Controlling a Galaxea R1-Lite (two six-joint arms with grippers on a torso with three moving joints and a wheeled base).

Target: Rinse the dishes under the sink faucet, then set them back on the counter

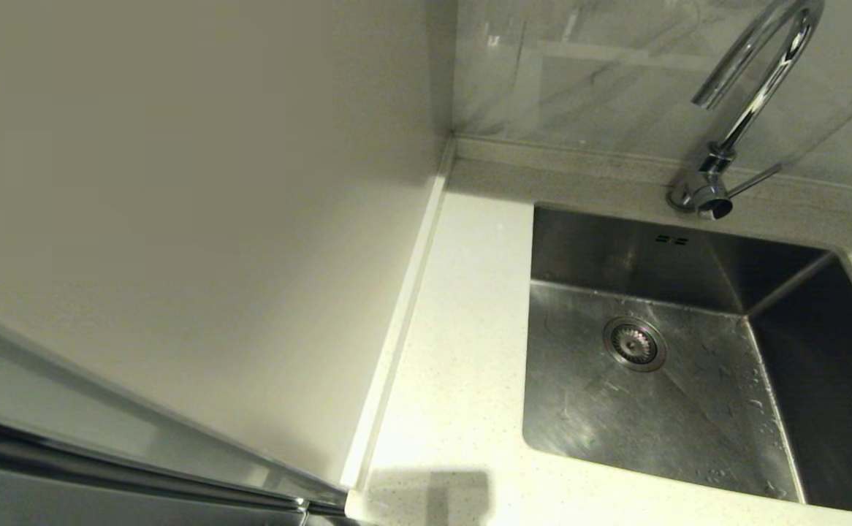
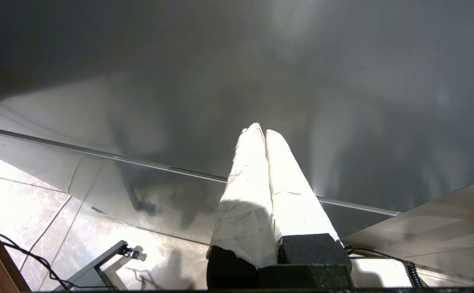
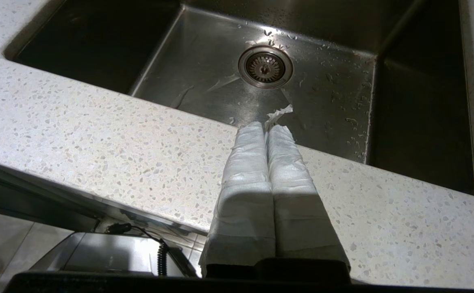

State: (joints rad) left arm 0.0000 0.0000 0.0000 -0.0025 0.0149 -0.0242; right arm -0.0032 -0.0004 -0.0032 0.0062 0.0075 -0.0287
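Note:
The stainless sink [image 1: 579, 409] lies at the right of the head view, wet, with its round drain [image 1: 634, 343] [image 3: 265, 66] bare. The chrome gooseneck faucet [image 1: 751, 95] stands behind it with its side lever [image 1: 755, 179]; no water runs. The speckled counter [image 1: 462, 329] [image 3: 98, 134] runs left and in front of the sink. None of the three dishes shows in any view. My right gripper [image 3: 266, 126] is shut and empty, hovering over the counter's front edge and pointing at the sink. My left gripper [image 2: 263, 131] is shut and empty, low beside a grey metal panel.
A plain cream wall panel [image 1: 177, 219] fills the left of the head view, with a metal edge [image 1: 126, 475] below it. A marbled backsplash [image 1: 601, 66] rises behind the faucet. Tiled floor [image 2: 25, 195] and cables show under the left gripper.

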